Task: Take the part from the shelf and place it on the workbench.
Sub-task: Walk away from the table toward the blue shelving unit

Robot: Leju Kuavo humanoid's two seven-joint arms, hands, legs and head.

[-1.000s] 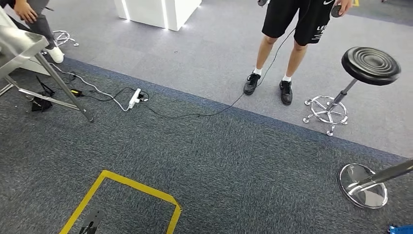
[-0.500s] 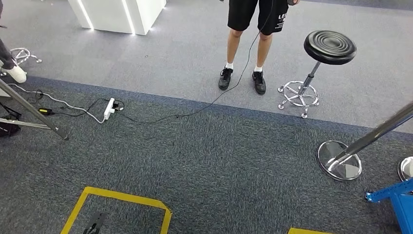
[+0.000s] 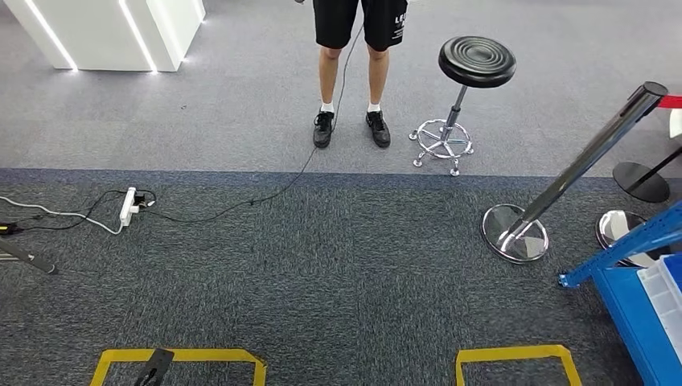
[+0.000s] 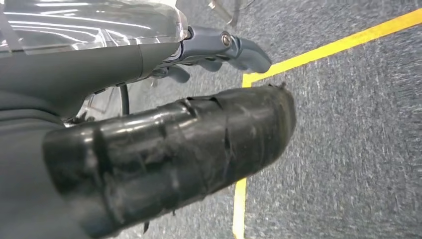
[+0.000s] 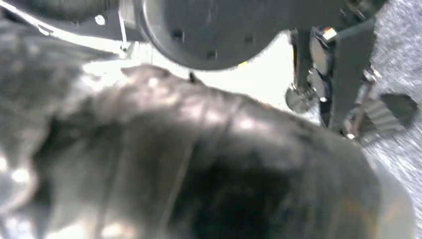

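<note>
Your left hand [image 4: 164,149] hangs over the carpet, thumb and fingers apart and nothing between them. Your right hand [image 5: 199,164] is too blurred to tell. No part can be made out yet. It is probably on the blue shelf [image 3: 635,314], forward of your right hand and outboard, where one white bin [image 3: 666,293] shows. Weight and grip point can't be judged until you see it. Beyond both hands are two tape boxes [image 3: 178,355], one stool [image 3: 476,61] and one person [image 3: 351,56].
</note>
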